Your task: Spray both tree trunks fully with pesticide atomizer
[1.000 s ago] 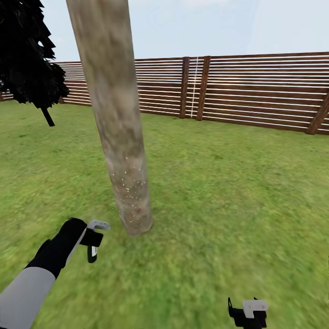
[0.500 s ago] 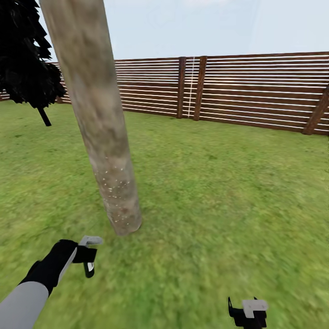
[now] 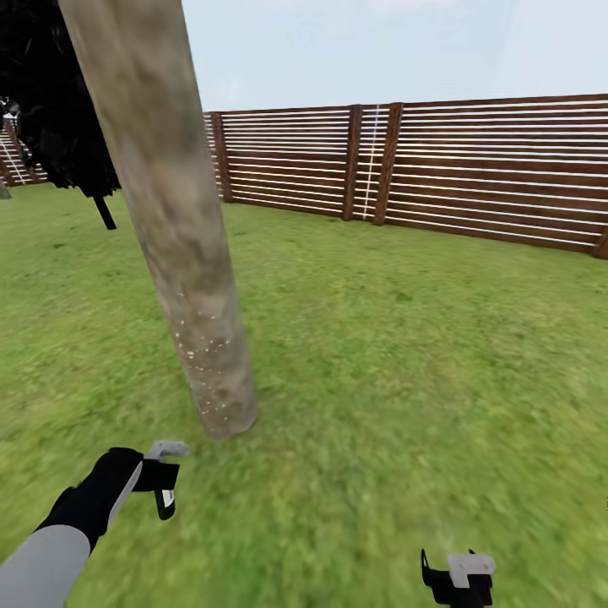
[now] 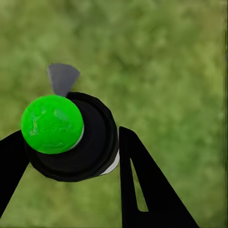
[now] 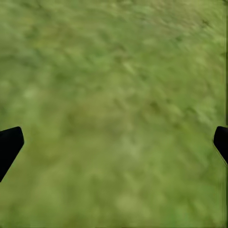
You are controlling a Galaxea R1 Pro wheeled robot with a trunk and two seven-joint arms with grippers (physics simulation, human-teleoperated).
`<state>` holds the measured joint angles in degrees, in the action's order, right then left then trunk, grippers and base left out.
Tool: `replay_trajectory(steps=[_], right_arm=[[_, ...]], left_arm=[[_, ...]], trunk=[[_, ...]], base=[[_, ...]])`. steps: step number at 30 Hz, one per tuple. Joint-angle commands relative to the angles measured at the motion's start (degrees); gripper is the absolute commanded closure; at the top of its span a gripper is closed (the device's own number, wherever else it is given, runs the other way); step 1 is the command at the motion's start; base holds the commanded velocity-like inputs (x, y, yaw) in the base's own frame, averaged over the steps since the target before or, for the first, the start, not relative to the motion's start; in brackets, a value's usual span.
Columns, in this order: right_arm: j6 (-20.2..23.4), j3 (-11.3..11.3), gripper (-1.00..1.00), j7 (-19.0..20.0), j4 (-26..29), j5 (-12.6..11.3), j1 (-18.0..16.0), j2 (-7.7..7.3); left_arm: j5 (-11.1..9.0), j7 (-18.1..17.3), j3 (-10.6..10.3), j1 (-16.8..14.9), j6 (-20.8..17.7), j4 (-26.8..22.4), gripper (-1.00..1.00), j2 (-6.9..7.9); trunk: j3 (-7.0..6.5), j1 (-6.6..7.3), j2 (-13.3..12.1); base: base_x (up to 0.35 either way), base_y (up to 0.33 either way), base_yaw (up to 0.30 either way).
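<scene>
One tree trunk [image 3: 181, 253] rises through the left half of the head view, white specks [image 3: 207, 350] dotting only its lower part. The left gripper [image 3: 163, 475], lower left, clasps the atomizer [image 4: 71, 135]; judged step: angle the nozzle higher and sweep up the bare bark. The right gripper [image 3: 456, 578], lower right, hangs spread and empty. Lawn [image 3: 405, 380] runs to a slatted fence [image 3: 473, 173].

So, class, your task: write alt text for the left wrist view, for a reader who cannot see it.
A black pesticide atomizer with a round bright-green cap and a grey nozzle tip sits gripped between the two black fingers of the left end effector, seen from above. Blurred green lawn lies behind it.
</scene>
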<state>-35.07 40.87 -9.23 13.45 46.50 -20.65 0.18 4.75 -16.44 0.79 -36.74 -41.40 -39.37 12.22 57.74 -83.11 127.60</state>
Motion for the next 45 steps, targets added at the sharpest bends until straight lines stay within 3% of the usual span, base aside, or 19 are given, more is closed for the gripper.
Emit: replay_trajectory(steps=[1, 6, 9, 11, 19, 32, 45], right_arm=[[0.0, 0.0, -1.00, 0.0, 0.0, 0.0, 0.0, 0.00], [0.0, 0.0, -1.00, 0.0, 0.0, 0.0, 0.0, 0.00], [0.0, 0.0, -1.00, 0.0, 0.0, 0.0, 0.0, 0.00], [0.0, 0.0, -1.00, 0.0, 0.0, 0.0, 0.0, 0.00], [0.0, 0.0, -1.00, 0.0, 0.0, 0.0, 0.0, 0.00], [0.0, 0.0, -1.00, 0.0, 0.0, 0.0, 0.0, 0.00], [0.0, 0.0, -1.00, 0.0, 0.0, 0.0, 0.0, -0.01]], left_arm=[[0.0, 0.0, 0.0, 0.0, 0.0, 0.1, 1.00, 0.00], [0.1, 0.3, 0.0, 0.0, -0.1, 0.1, 1.00, 0.12], [-0.3, 6.7, -0.1, 0.0, -0.2, 0.1, 1.00, 0.00], [-0.7, 8.4, -0.1, 0.0, -0.3, 0.5, 1.00, -0.20], [-0.8, 7.9, -0.1, 0.0, -0.4, 0.6, 1.00, -1.19], [-0.8, 7.6, 0.1, 0.0, -0.4, 0.5, 1.00, -1.22], [-0.8, 7.6, 0.1, 0.0, -0.4, 0.4, 1.00, -1.23]], trunk=[[0.00, 0.00, 0.0], [0.00, 0.00, 0.0], [0.00, 0.00, 0.0], [0.00, 0.00, 0.0], [0.00, 0.00, 0.0], [0.00, 0.00, 0.0], [0.00, 0.00, 0.0]], base=[[0.178, -0.246, 0.002], [0.180, -0.243, 0.000], [0.166, -0.243, 0.000], [0.158, -0.243, 0.000], [0.116, -0.260, 0.140], [0.186, -0.237, 0.118], [0.011, -0.272, 0.258]])
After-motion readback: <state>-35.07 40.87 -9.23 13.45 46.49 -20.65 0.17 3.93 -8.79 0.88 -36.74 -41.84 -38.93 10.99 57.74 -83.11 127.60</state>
